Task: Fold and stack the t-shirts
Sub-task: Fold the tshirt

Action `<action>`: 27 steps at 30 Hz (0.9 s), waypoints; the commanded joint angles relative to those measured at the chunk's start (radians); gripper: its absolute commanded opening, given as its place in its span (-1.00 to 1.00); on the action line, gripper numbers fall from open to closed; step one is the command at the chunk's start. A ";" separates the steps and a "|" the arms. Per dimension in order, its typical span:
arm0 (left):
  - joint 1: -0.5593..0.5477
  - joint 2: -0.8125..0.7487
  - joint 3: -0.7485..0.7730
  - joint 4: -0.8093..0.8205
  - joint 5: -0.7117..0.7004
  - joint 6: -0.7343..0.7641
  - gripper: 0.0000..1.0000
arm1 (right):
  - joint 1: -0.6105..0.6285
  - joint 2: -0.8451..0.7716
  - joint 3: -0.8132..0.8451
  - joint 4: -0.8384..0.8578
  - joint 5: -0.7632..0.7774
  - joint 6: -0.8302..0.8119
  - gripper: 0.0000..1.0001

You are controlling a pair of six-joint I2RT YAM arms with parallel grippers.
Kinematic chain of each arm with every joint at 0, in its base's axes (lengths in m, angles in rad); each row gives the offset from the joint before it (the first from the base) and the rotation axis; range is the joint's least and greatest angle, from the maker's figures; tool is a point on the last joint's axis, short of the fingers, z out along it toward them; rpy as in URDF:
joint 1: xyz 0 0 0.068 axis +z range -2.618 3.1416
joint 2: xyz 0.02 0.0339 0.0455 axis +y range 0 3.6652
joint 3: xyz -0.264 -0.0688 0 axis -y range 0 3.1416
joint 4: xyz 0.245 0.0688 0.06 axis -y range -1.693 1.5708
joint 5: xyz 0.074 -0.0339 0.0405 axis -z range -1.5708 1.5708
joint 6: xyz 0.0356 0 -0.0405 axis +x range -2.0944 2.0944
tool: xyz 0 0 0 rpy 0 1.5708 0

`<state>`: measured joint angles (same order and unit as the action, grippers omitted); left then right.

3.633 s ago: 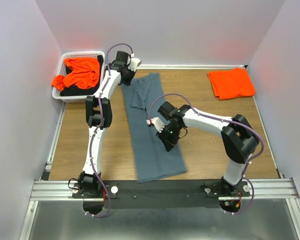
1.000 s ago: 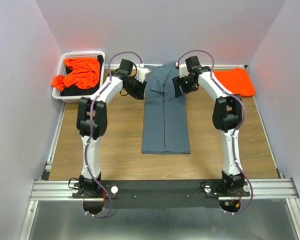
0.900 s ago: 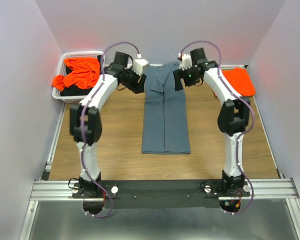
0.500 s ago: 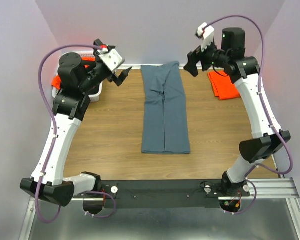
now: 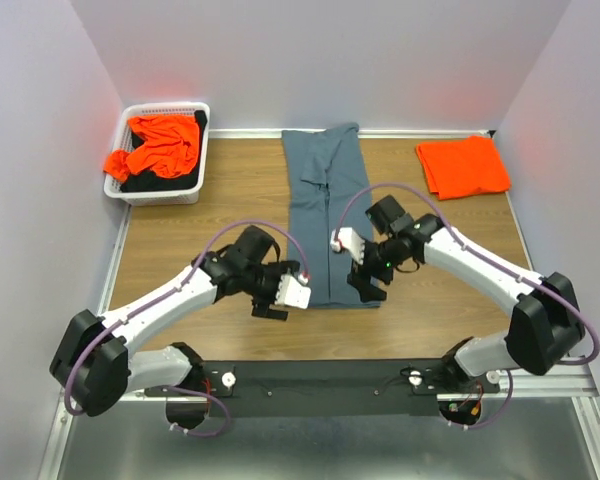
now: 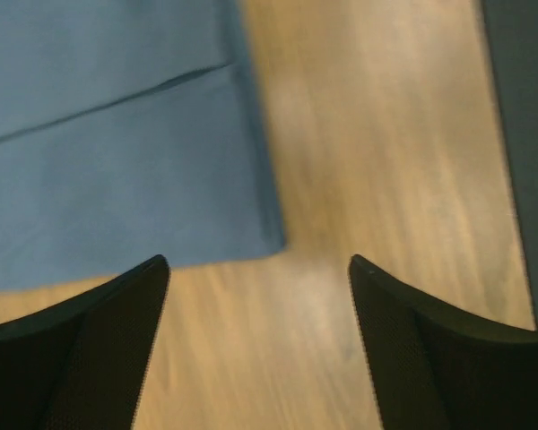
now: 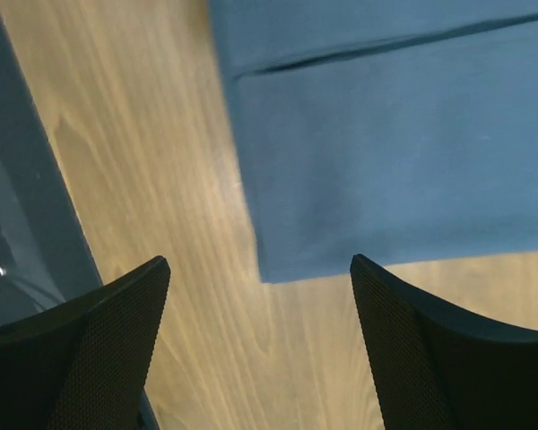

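Shirts first: three are showing. One slate blue-grey shirt (image 5: 328,200) is lying folded into a long narrow strip down the middle of the wooden table (image 5: 180,250). Two are orange. A folded orange shirt (image 5: 463,166) is sitting well off to the right of the strip's far end. A crumpled orange shirt (image 5: 162,143) is spilling over the rim of the single white basket (image 5: 158,196), well off to the left of that same far end, with something dark (image 5: 140,183) lying beneath it.

Two arms are reaching in low, one on each side of the strip's near end. The left gripper (image 5: 271,306) is hovering just beside the near left corner, its fingers (image 6: 90,358) standing wide apart and holding nothing, with the corner and bare wood showing between them. The right gripper (image 5: 366,286) is hanging over the near right corner, likewise spread and empty, and its arm is crossing the strip's right edge in the top view.
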<state>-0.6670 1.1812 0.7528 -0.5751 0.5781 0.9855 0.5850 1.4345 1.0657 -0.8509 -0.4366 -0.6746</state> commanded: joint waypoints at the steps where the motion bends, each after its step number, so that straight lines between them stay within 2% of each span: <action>1: -0.092 0.027 -0.021 0.080 -0.044 0.027 0.66 | 0.044 -0.042 -0.133 0.117 0.051 -0.036 0.72; 2: -0.104 0.049 -0.024 0.101 -0.047 0.009 0.54 | 0.050 -0.039 -0.153 0.146 0.070 -0.045 0.67; 6: -0.126 0.150 -0.035 0.153 -0.075 -0.014 0.27 | 0.064 -0.019 -0.219 0.223 0.099 -0.063 0.33; 9: -0.128 0.181 -0.040 0.187 -0.101 -0.028 0.19 | 0.076 -0.014 -0.256 0.265 0.111 -0.071 0.28; 22: -0.131 0.279 -0.066 0.247 -0.187 -0.067 0.16 | 0.110 0.037 -0.394 0.411 0.214 -0.105 0.26; 25: -0.135 0.304 -0.070 0.242 -0.202 -0.068 0.13 | 0.111 0.046 -0.423 0.434 0.239 -0.105 0.11; 27: -0.140 0.310 -0.073 0.239 -0.208 -0.068 0.04 | 0.114 0.043 -0.438 0.437 0.245 -0.105 0.03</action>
<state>-0.7933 1.4536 0.7040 -0.3317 0.4198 0.9253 0.6884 1.4315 0.7086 -0.4683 -0.2890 -0.7513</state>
